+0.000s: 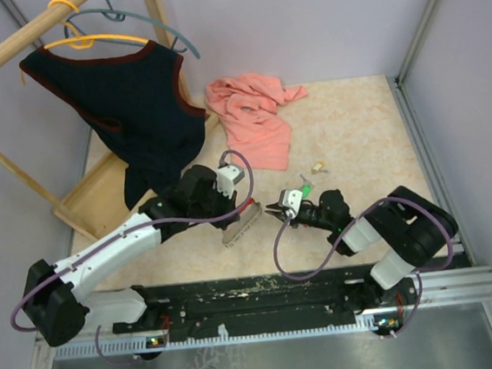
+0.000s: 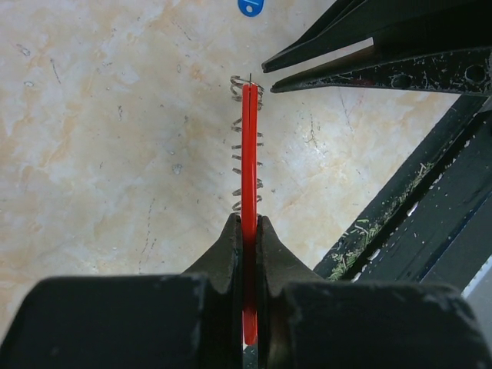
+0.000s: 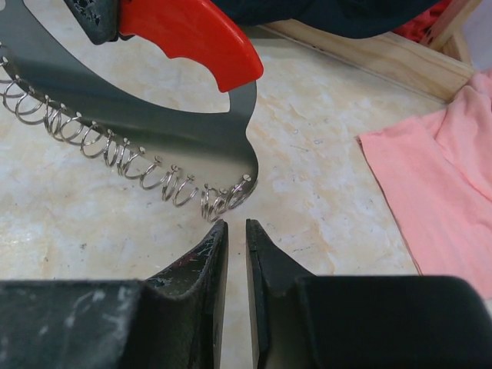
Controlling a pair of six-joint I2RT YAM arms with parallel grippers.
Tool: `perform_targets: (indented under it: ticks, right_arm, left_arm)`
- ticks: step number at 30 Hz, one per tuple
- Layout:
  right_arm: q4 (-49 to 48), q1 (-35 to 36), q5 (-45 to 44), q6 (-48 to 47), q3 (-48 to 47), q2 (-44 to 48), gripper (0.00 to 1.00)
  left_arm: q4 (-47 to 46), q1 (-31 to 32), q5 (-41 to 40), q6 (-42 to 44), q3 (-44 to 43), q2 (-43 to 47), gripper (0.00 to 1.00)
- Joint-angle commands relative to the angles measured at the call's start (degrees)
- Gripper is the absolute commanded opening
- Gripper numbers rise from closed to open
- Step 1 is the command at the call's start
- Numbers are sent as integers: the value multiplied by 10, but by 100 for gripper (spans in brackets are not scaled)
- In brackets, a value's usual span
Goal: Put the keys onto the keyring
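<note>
My left gripper (image 2: 249, 219) is shut on the red side of the keyring (image 2: 249, 146) and holds it edge-on above the table. It also shows in the right wrist view (image 3: 154, 123): red grip on top, grey metal blade, and a row of small wire rings (image 3: 115, 150) along the lower edge. My right gripper (image 3: 236, 224) is open by a narrow gap and empty, its tips just short of the ring's end. A blue key (image 2: 250, 6) lies beyond the keyring. A pale yellow key (image 1: 318, 168) lies on the table, and a small green piece (image 1: 304, 193) lies by my right wrist.
A pink cloth (image 1: 252, 114) lies at the back of the table, also at the right of the right wrist view (image 3: 446, 177). A wooden clothes rack with a dark vest (image 1: 138, 108) stands at the back left. The black base rail (image 1: 265, 292) runs along the near edge.
</note>
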State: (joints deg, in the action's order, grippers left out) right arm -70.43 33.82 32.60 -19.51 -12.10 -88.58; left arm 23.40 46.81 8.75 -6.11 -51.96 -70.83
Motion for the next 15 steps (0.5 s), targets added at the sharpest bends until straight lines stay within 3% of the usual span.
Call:
perform_targets:
  ticks: [1,15]
  right_arm:
    - [-8,14,-5,-25,-20,-5,18]
    - [-77,46,-57,-30,-20,-44,25]
  left_arm:
    - [18,8,-2,12,-28,-4,0]
    - [27,14,11,11,-40,-7,0]
